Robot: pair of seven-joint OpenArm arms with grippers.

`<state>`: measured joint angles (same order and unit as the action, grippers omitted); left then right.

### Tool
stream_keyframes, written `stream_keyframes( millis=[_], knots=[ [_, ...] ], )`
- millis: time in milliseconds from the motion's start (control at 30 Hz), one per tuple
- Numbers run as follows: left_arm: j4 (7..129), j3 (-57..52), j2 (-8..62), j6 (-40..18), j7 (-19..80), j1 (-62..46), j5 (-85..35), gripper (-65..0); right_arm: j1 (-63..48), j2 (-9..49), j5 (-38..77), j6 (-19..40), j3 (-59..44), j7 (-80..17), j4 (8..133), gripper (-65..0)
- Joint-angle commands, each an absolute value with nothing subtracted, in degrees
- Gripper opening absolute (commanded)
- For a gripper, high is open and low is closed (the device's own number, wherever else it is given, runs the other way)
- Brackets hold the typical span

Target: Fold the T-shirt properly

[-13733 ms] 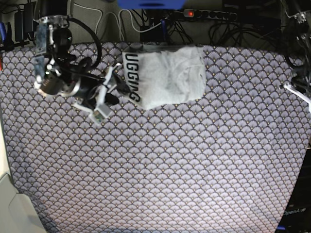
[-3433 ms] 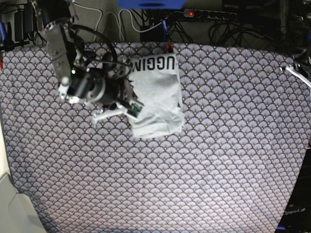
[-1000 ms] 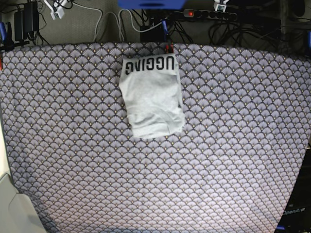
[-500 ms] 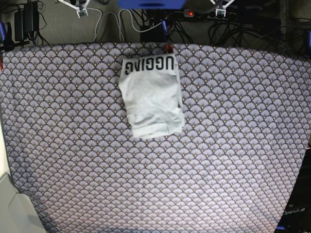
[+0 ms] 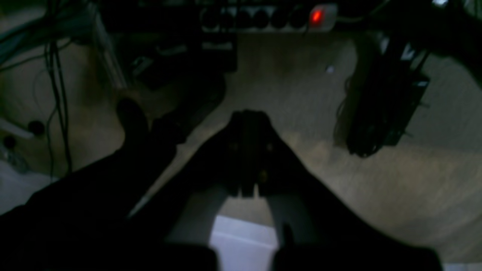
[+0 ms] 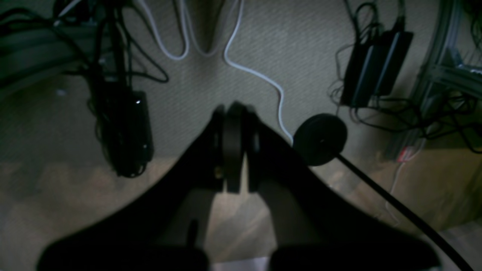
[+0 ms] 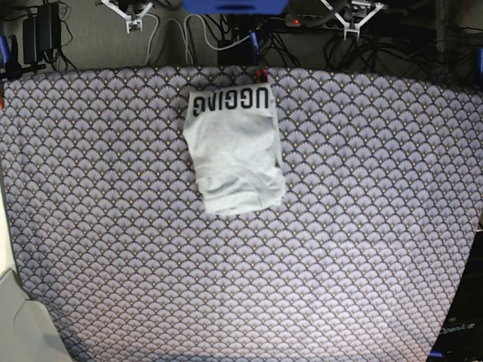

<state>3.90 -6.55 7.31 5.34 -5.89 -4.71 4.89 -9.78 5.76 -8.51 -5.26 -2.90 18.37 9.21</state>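
The T-shirt lies folded on the tablecloth toward twelve o'clock, its black lettering along the far edge. Left gripper and right gripper hang clenched, holding nothing, over the cable-strewn floor.

The folded T-shirt reads "UGGING", upside down.

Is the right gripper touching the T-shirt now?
Apart. In the base view the right gripper sits at the top edge beyond the tablecloth, well clear of the folded T-shirt; bare cloth lies between them.
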Motion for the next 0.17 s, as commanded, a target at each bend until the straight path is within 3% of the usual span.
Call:
stream_keyframes(
  millis=[0,133],
  knots=[
    [4.0,-6.5,7.6,5.6,-6.1,-5.0,4.8,-64.6,-10.5,6.1,-8.3,-5.6,-3.0,18.9,9.2,-65.0],
    [4.0,-6.5,7.5,5.6,-6.2,-4.9,4.8,-64.6,-10.8,6.1,-8.3,-5.6,-3.0,18.7,9.2,-65.0]
  ],
)
